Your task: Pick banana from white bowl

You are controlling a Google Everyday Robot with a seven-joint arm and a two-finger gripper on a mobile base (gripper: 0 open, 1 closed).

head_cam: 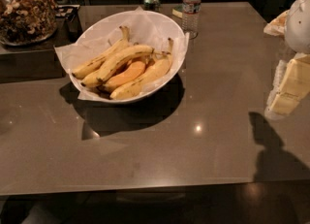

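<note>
**One bowl, four bananas, and a gripper off at the edge**

One broad table [193,145] fills the view. Its top is a smooth, glossy grey-brown slab that throws back small spots of light.

The gripper [286,94] hangs over the table's right side at the edge of the view, made of pale cream blocks under a rounded white shell. Whether it is spread or pressed together I cannot tell, and it pinches nothing that shows. Its dark shadow lies on the table just below it.

One white bowl [104,22] sits well apart from the gripper, across the table toward the left of the view. It is wide, round and shallow, and is lined with crinkled white paper whose corners stick out past the rim.

One glass jar [24,12] stands farther still from the gripper, at the far left corner. It is rounded and packed with lumpy brown nuts.

One clear plastic bottle [192,7] with a white cap and a label band stands beyond the bowl, nearer the gripper than the bowl is.

Four bananas can be counted in the bowl, all lying slantwise. The banana [121,59] rests on top of the pile, long, gently curved and pale yellow with brown flecks. Just beside it lies an orange-tinted banana [127,74].

One small can [151,1] with a metal top stands behind the bowl.
</note>
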